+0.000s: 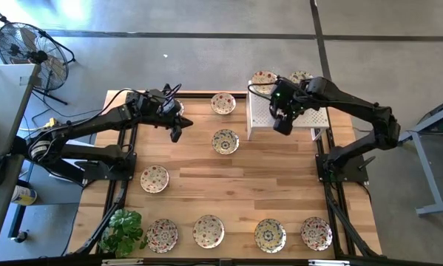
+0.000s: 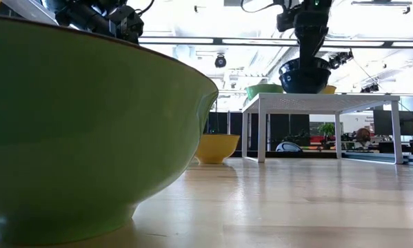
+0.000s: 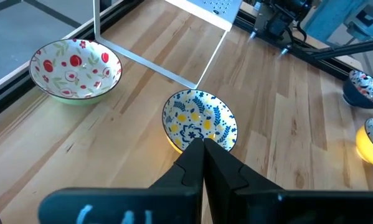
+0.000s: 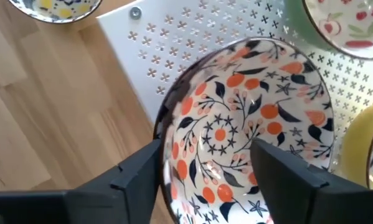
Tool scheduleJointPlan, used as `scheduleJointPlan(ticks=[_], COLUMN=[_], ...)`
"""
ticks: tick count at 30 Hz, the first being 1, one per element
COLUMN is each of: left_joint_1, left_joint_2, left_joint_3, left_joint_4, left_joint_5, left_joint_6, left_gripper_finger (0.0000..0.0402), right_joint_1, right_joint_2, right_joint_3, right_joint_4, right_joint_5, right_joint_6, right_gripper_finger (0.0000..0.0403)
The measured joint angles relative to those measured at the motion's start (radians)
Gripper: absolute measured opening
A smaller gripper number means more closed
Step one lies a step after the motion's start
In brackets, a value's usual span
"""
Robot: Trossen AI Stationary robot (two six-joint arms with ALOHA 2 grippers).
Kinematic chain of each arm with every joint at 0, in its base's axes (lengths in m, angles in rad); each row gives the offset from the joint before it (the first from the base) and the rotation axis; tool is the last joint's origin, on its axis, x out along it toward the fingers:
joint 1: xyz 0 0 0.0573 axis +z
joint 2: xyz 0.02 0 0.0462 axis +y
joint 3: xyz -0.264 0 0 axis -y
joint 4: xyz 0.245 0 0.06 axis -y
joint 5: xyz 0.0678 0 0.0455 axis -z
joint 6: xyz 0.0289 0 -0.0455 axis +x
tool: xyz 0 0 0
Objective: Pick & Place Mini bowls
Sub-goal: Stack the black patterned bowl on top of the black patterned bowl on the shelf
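Eleven mini bowls [image 1: 225, 141] show from above: eight on the bare desk [image 1: 280, 185], three on or at the one white perforated stand [image 1: 259, 112]; two arms; one potted plant [image 1: 123, 230] at the desk's corner

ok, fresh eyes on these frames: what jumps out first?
The right end effector over the white perforated stand at the table's far right, fingers open astride an orange-flowered bowl sitting on it. Next, the row of four patterned bowls along the near edge. The left end effector hangs shut to the left of a blue-and-yellow bowl mid-table.
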Motion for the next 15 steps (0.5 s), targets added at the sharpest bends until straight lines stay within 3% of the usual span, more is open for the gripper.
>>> scheduleJointPlan(ticks=[8,15], left_joint_1=[0.0,0.0], left_joint_2=[0.0,0.0], left_joint_3=[0.0,0.0], left_joint_4=[-0.001,-0.002], left_joint_5=[0.003,0.007], left_joint_6=[-0.003,-0.004], left_gripper_finger=[0.0001,0.0001], right_joint_1=[-0.011,-0.011], right_joint_2=[-0.001,-0.001], right_joint_3=[0.0,0.071], right_joint_4=[-0.001,-0.014], right_joint_5=[-0.052,-0.057], right_joint_6=[0.019,0.052], right_gripper_finger=[0.0288,0.0293])
